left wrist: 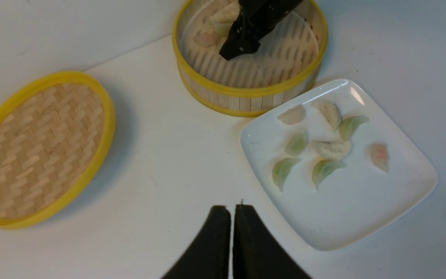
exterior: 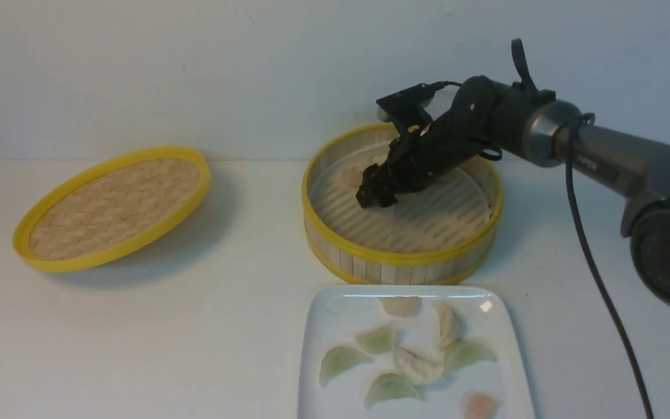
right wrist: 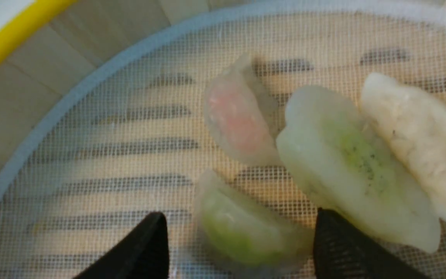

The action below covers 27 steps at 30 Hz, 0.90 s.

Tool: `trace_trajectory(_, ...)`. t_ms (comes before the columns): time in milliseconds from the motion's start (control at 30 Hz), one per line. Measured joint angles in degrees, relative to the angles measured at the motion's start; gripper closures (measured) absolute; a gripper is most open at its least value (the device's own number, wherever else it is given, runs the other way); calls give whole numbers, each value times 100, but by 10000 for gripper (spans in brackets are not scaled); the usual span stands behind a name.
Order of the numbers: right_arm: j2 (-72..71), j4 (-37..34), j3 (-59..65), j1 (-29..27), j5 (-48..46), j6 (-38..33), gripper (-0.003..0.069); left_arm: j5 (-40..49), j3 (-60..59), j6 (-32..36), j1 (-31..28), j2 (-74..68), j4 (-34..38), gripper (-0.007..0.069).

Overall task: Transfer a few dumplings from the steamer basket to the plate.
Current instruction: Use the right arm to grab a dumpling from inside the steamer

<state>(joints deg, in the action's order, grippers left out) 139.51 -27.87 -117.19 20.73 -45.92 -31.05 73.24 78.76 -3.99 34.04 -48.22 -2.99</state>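
Note:
The steamer basket (exterior: 400,257) stands at the back of the table, with a white mesh liner (right wrist: 91,155) on its slatted floor. My right gripper (exterior: 377,195) reaches down into it a little left of the middle. In the right wrist view the right gripper (right wrist: 239,217) is open, its fingers on either side of a green dumpling (right wrist: 242,236) without touching it. A pinkish dumpling (right wrist: 238,128), a pale green one (right wrist: 347,166) and a whitish one (right wrist: 420,143) lie just beyond. The plate (exterior: 335,401) in front of the basket holds several dumplings (exterior: 416,365). My left gripper (left wrist: 231,207) is shut and empty above bare table.
The basket's shallow woven lid (exterior: 114,203) with a yellow rim lies tilted at the left of the table. The right arm's cable (exterior: 597,273) hangs down beside the plate's right side. A white wall runs behind the table.

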Motion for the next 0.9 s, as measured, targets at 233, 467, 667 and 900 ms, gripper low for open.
trace_trajectory(233,19,-68,0,0,129,-7,244,0,0,-20,0,0,0,631)
trace_trajectory(467,20,-13,-5,0,189,-12,457,0,0,-20,0,0,-14,631)
trace_trajectory(667,-220,518,1,0,-511,110,657,0,0,-25,0,0,-149,631)
trace_trajectory(900,-904,679,1,0,-1108,376,673,0,0,-25,0,0,-351,631)
